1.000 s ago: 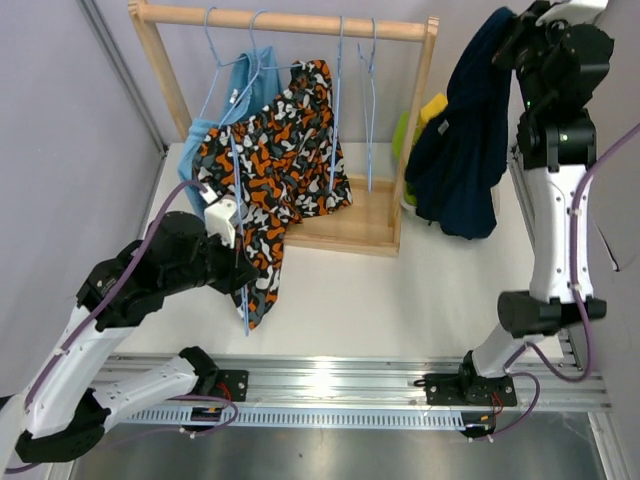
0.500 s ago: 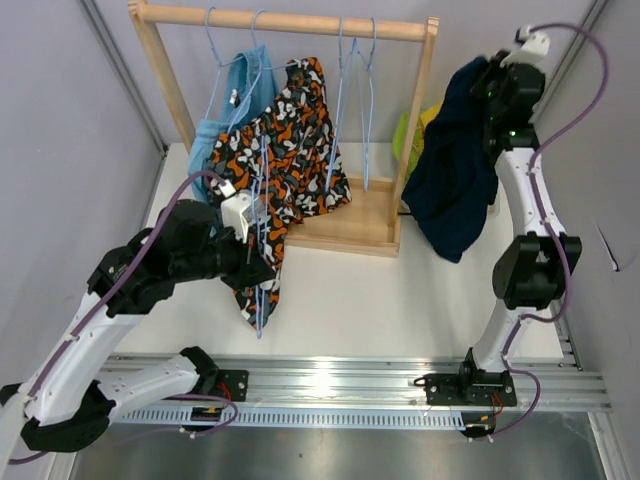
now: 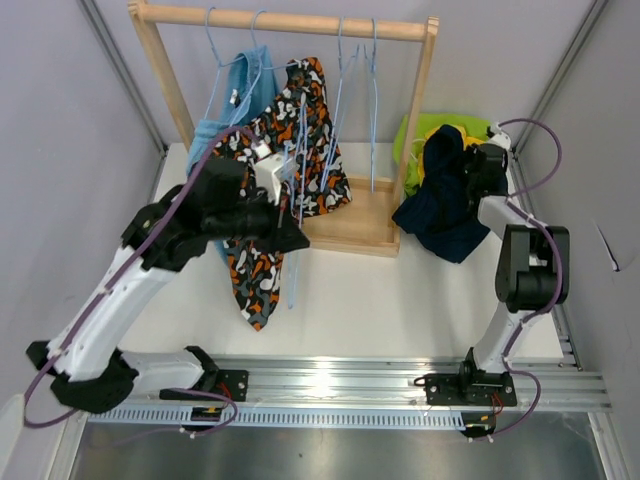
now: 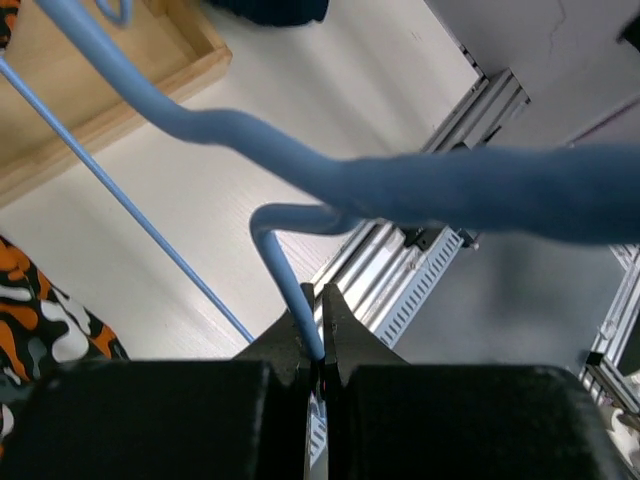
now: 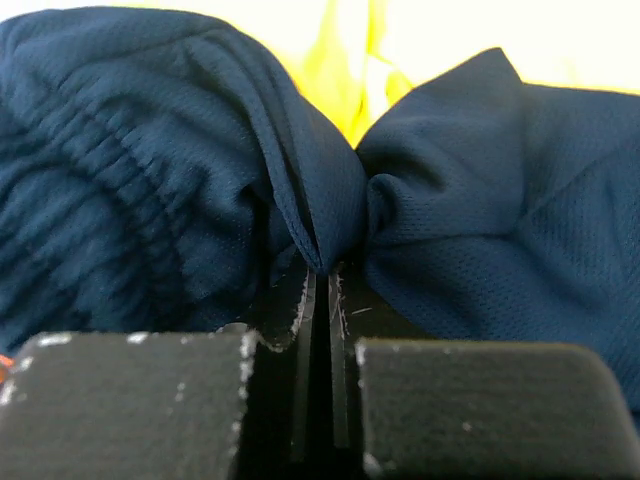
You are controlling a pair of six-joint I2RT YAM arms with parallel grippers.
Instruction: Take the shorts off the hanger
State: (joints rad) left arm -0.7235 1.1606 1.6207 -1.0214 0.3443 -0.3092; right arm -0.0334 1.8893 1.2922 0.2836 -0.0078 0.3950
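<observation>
Camouflage shorts [image 3: 255, 270] in orange, black and white hang down over the white table [image 3: 380, 290], right beside the left gripper [image 4: 318, 345]. That gripper is squeezed tight on the thin wire of a blue hanger [image 4: 285, 280]. Farther back, light blue shorts [image 3: 250, 90] hang on the wooden rack [image 3: 290, 20]. To the right of the rack, the right gripper [image 5: 322, 275] is pinched tight on a fold of the navy shorts [image 5: 150, 160]. Yellow shorts [image 5: 350, 70] and lime green shorts [image 3: 415, 135] peek out behind them.

Bare tabletop [image 3: 400, 290] open before the wooden rack [image 3: 290, 20], blue hangers [image 3: 373, 110] and camouflage shorts [image 3: 310, 130] hanging across it, navy shorts [image 3: 440, 205] heaped at right
</observation>
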